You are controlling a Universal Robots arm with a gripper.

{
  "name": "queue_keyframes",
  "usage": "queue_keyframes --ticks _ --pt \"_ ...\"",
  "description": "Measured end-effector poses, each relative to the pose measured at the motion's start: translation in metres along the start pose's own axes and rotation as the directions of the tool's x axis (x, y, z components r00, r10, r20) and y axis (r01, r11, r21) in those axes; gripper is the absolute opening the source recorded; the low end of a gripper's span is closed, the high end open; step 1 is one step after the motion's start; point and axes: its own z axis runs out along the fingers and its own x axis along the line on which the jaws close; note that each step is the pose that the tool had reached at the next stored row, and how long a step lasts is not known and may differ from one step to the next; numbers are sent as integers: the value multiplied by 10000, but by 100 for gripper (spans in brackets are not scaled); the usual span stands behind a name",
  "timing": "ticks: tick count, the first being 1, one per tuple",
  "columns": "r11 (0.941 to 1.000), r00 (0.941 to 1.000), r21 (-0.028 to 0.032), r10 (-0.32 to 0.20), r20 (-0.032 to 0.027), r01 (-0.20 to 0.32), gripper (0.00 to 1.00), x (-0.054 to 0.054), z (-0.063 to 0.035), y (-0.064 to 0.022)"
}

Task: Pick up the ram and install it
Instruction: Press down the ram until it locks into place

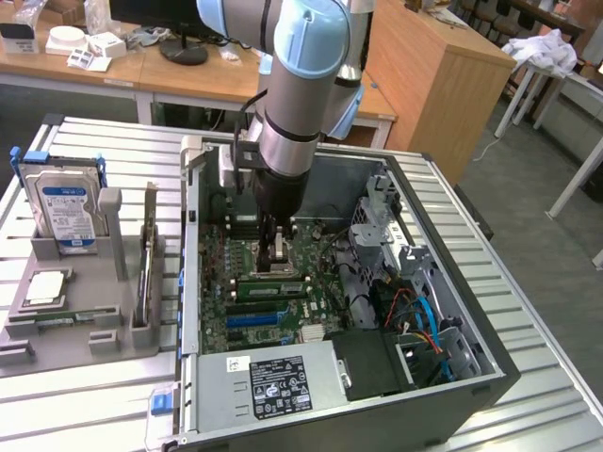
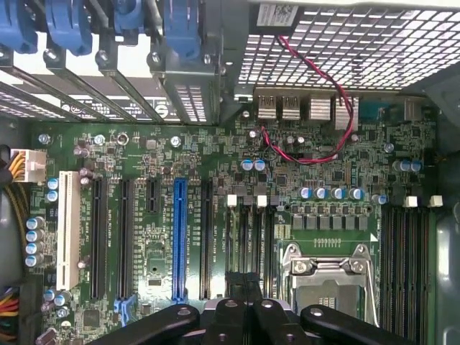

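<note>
1. Well away from the jaws, toward the exterior view's left, a grey tray (image 1: 85,339) sits on the ribbed metal worktop (image 1: 94,405). A hard drive (image 1: 61,202) with a blue label stands upright in the tray, and a small square silver chip (image 1: 45,287) lies flat nearer the camera.
2. Between the tray and the jaws is the side wall of an open computer case (image 1: 471,377), which lies on the worktop with its circuit board (image 1: 325,254) facing up.
3. The arm reaches straight down into the case. Its jaws (image 1: 279,256) are closed, with their tips low over the board.
4. The ram (image 1: 273,277), a long green stick, lies directly under the tips of the jaws, across the board and level with it. It sits right at the tips, but whether they pinch it or only touch its upper edge cannot be told, nor whether it is fully seated.
5. Just past the ram, on the camera's side of the jaws, a blue slot (image 1: 250,320) runs parallel to it, and beyond that lies a metal box with a black label (image 1: 278,381).
6. Toward the exterior view's right of the jaws, blue and orange cables (image 1: 419,315) bunch beside a metal cage (image 1: 382,226).
7. In the wrist view the closed jaws (image 2: 244,316) point along a row of dark slots (image 2: 248,237). A long blue slot (image 2: 178,237) is on one side of them, and a silver chip socket (image 2: 327,284) is just beside them on the other. A red wire (image 2: 316,108) loops well ahead of them.
</note>
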Motion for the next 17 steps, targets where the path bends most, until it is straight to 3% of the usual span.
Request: queue_keyframes --ticks 8,17 --pt "10000 10000 1 0 1 0 11 4 83 1" --pt "10000 10000 2 1 0 -1 11 3 86 29"
